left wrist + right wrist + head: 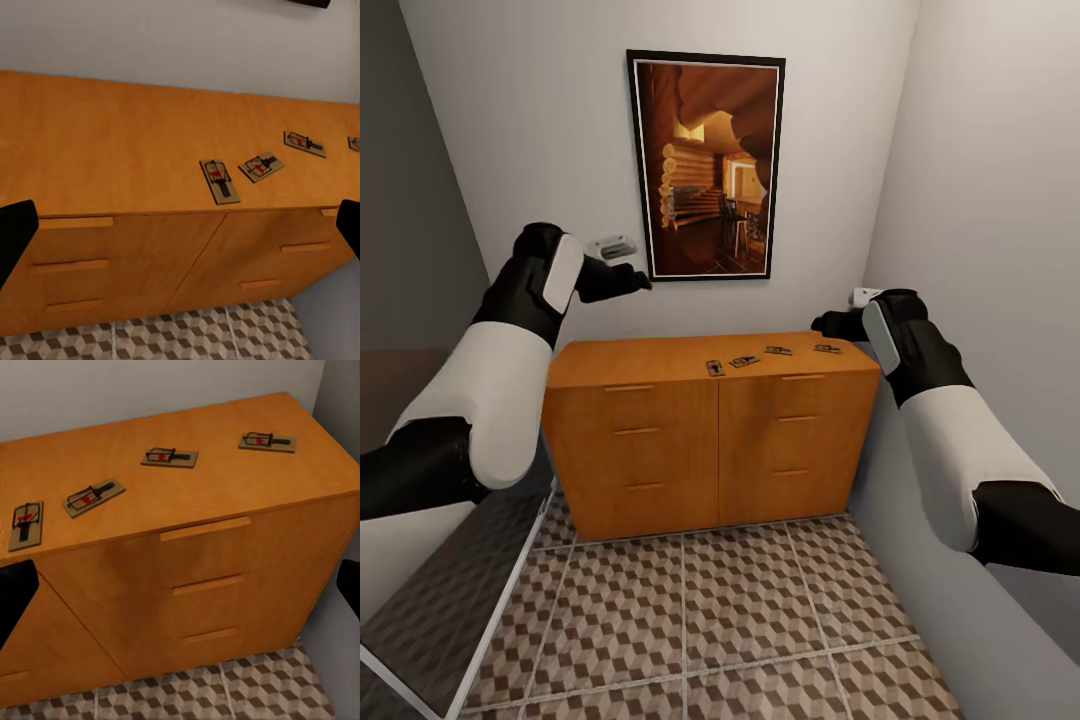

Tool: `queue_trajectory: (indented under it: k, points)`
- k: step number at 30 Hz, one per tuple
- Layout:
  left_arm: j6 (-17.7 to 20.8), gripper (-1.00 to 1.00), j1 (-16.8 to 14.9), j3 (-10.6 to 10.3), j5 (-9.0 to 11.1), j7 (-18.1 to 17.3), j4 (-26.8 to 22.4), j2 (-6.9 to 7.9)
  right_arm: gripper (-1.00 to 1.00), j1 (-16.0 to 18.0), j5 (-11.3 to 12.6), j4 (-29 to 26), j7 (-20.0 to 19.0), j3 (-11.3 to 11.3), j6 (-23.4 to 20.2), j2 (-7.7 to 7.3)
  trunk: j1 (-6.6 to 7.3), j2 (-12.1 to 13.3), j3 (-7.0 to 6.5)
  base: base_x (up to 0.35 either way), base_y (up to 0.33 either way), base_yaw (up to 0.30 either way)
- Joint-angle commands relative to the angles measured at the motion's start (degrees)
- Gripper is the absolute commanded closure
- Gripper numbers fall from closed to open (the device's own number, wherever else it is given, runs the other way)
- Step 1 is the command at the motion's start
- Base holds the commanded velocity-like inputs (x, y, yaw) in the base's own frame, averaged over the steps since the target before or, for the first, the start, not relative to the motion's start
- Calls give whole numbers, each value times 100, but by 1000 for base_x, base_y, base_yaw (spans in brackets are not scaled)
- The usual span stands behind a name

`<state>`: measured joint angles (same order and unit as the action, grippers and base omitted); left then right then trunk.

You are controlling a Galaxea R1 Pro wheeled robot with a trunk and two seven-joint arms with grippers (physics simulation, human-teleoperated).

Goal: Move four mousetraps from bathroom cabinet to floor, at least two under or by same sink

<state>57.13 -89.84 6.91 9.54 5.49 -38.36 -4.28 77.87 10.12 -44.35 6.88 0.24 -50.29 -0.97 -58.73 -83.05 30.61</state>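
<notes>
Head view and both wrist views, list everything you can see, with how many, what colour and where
mousetraps: four, tan wood with dark metal parts and a red spot, spread in a row on the cabinet top, toward its right half
cabinet: one, orange-brown wood with slim drawer handles, against the back wall
bathroom floor: cube-patterned tiles in brown, beige and white, in front of the cabinet
framed picture: one, black frame, log cabin interior, on the wall above the cabinet
shower tiles: darker patch behind a pale edge, at the robot's left
left gripper: black fingers wide apart, aimed at the cabinet front
right gripper: black fingers wide apart, aimed at the cabinet's right drawers
</notes>
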Motion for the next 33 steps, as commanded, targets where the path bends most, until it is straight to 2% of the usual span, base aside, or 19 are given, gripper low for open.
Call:
queue_trajectory:
  k: [1, 8, 26, 33]
  points:
    - [25, -100, 0, 24, 60, 58, -10, -6, -100, 3, 63, -5, 49, 3, -20, -1, 0, -3, 6, 8, 0, 0]
    - [32, -100, 36, 28, 58, 58, -9, 7, -100, -13, 68, -7, 34, 1, -13, 12, 0, -3, 6, 137, 0, 0]
    - [41, -100, 133, 21, 69, 51, 75, -10, -100, -33, 95, -21, 2, -18, 28, 2, 0, -3, 6, 294, 0, 0]
    - [44, -100, 268, 15, 74, 49, 338, -53, -100, -34, 90, -24, 32, -25, -32, -10, 0, -3, 6, 114, 0, 0]
